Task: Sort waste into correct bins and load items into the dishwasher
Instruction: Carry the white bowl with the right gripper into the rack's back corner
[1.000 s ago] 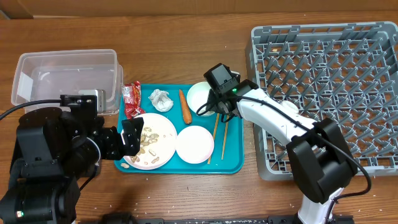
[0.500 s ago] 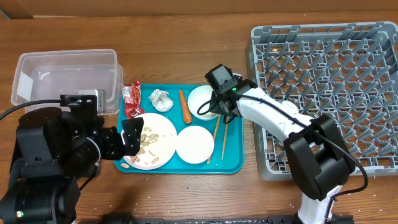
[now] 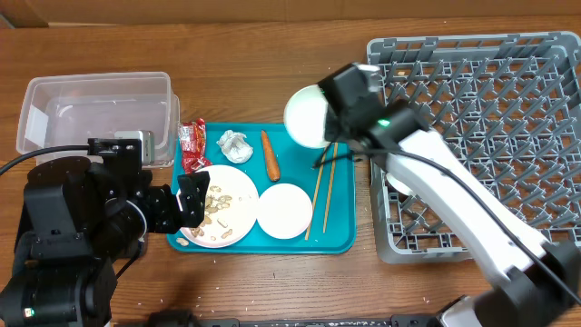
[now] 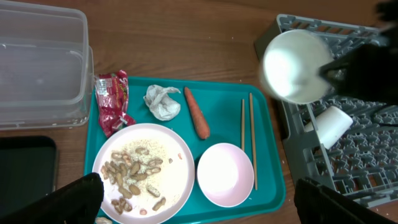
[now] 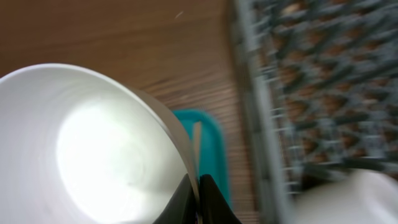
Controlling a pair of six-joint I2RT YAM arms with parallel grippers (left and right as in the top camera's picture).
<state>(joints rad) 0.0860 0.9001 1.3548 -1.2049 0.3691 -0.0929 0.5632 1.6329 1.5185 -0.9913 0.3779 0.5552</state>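
Overhead, centre right: right gripper (image 3: 329, 120) is closed on the rim of the white bowl (image 3: 307, 115). The bowl is held in the air over the upper right corner of the teal tray (image 3: 338, 238), just beside the grey dish rack (image 3: 481, 109). On the tray are the red wrapper (image 3: 191, 145), tissue (image 3: 235, 145), carrot (image 3: 270, 155), plate (image 3: 238, 186) with food scraps (image 3: 216, 207), pink bowl (image 3: 284, 211) and chopsticks (image 3: 320, 195). Left gripper (image 3: 189, 200) sits at the plate's left edge. Clear tub (image 3: 95, 113) is on the worktop (image 3: 272, 54), upper left.

Left wrist: fingers (image 4: 78, 199) at the lower corners, wide apart, nothing held. Black tray (image 4: 25, 177) is lower left, below the tub. Small cup (image 4: 329, 126) lies on its side in the rack.

Right wrist: fingertips (image 5: 208, 202) pinch the bowl rim, bottom centre. The rack is blurred, at right.
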